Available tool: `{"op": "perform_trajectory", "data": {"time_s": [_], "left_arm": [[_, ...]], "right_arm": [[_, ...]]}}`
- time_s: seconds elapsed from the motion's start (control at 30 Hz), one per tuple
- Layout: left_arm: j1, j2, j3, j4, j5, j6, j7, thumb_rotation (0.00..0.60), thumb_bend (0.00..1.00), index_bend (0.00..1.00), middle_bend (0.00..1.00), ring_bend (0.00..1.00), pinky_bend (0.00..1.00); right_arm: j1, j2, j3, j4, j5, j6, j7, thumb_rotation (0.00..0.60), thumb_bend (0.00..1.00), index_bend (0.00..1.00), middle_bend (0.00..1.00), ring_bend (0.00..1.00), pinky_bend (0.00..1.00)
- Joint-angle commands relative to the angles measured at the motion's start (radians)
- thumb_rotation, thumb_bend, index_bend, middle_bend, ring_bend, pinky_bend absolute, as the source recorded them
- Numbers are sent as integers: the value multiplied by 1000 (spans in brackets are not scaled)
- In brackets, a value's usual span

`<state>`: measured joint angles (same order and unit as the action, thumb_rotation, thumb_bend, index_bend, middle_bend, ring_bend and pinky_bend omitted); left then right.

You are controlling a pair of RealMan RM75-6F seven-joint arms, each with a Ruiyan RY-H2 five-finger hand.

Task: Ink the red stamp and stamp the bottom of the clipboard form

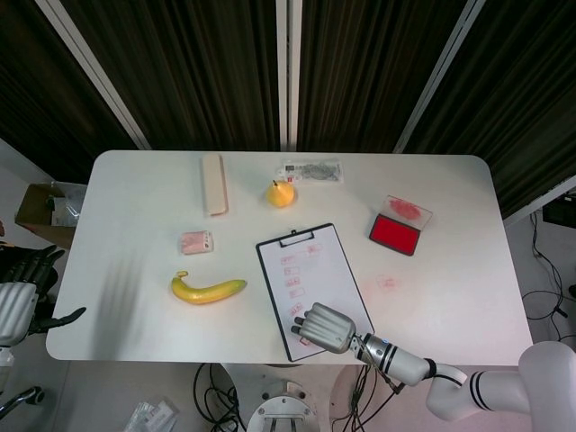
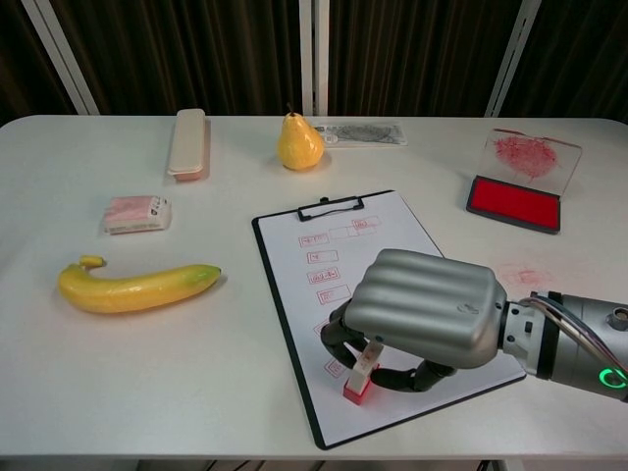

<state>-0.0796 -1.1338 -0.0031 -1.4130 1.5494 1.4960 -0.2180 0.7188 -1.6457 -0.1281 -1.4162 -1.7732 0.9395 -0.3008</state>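
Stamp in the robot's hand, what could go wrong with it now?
The stamp, pinched by the right hand, leans sideways on the clipboard form, so its print may smudge or come out faint. It also sits close to the printed boxes, so the new mark might overlap one.

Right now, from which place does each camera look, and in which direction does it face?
Head view: high above the table, looking steeply down; shows the right hand and its arm, and the left hand beside the table's left edge.
Chest view: low at the near edge, facing across the table toward the dark curtain; shows only the right hand holding the red stamp.
Both show the clipboard, banana, pear and ink pad.
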Motion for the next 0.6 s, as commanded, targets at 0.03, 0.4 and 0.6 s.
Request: {"op": "perform_trajectory", "data": {"time_s": [0.03, 0.4, 0.6], "left_arm": [[0, 0, 0, 1, 0, 0, 0, 399, 93, 113, 81, 87, 183], [1, 6, -1, -6, 3, 6, 3, 400, 93, 113, 81, 87, 183], [2, 14, -3, -21, 6, 12, 14, 398, 92, 113, 81, 87, 183]], "right_arm": [[-1, 0, -1, 0, 0, 1, -1, 600, 383, 829, 654, 683, 881], [-2, 13, 23, -27, -33, 77, 21, 600, 384, 830, 655, 684, 881], [-7, 101, 74, -147, -72, 194, 23, 600, 383, 828, 655, 684, 882]]}}
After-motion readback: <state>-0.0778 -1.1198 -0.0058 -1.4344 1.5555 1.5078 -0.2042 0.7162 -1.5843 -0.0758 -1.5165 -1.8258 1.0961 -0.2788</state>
